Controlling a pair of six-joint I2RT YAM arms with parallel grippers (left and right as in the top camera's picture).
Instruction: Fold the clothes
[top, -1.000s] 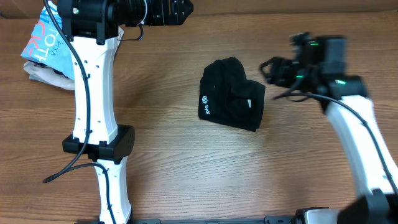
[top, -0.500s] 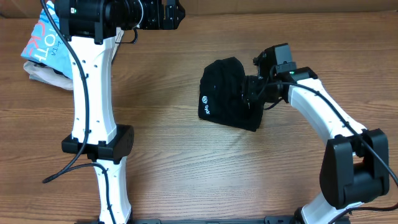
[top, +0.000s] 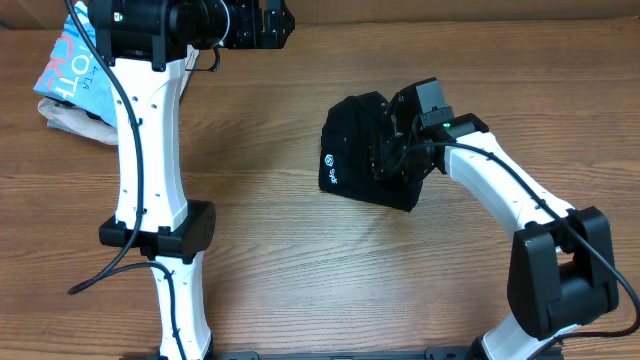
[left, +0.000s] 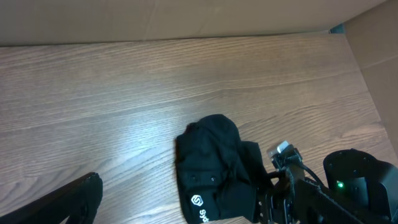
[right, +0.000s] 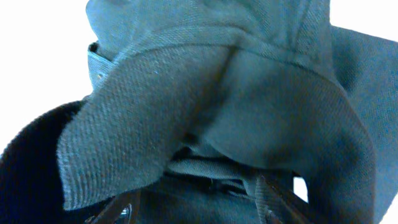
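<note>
Here, the bunched black shirt (top: 355, 150) lies just off the centre of the wooden table (top: 300, 270), toward 1 o'clock. The right gripper (top: 395, 152), its jaws partly apart, straddles fabric at the shirt's 3 o'clock edge. The left gripper (top: 278, 22) hangs wide open and empty at 11 o'clock.

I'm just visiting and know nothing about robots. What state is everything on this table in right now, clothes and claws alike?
black shirt, bunched into a compact bundle mid-table, white logo showing.
right claw, open, pushed into the black shirt's folds.
left claw, open wide, up over the table's far edge, holding nothing.
light blue shirt, folded in the far left corner.
beige garment, crumpled, partly under the light blue shirt.
</note>
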